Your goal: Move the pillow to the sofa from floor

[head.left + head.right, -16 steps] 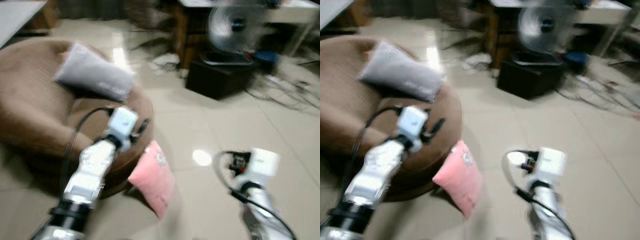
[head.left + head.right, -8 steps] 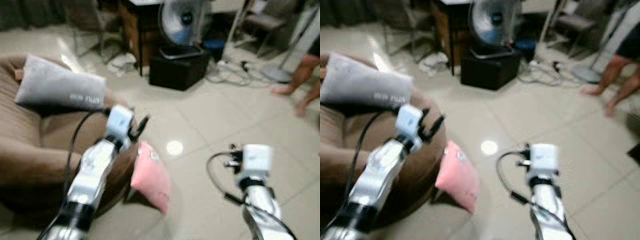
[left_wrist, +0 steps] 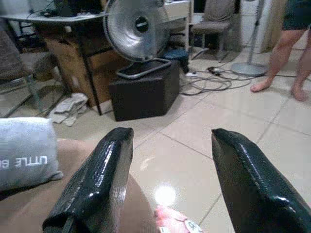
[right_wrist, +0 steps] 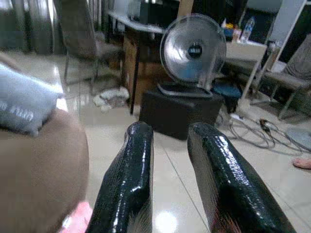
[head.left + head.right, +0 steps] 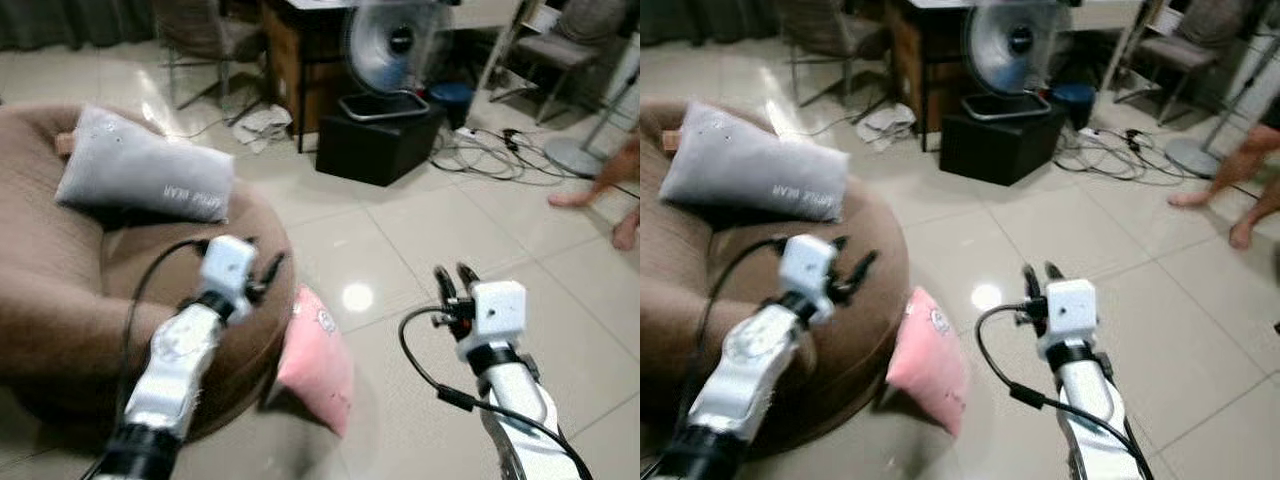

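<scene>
Since half a second ago, raised higher and nearer the middle: right tool (image 5: 453, 275), fingers now pointing up and away, a narrow gap between them, holding nothing; left tool (image 5: 262, 270) over the edge of the brown sofa (image 5: 60, 270), fingers spread wide and empty; pink pillow (image 5: 317, 358) on the floor (image 5: 420, 225), leaning against the sofa's side, between the two arms and below both; grey pillow (image 5: 145, 168) lying on the sofa; beyond, fan (image 5: 391, 45) above a black box (image 5: 378, 143), cables (image 5: 490, 155) on the tiles, a person's bare feet (image 5: 600, 205) at far right.
</scene>
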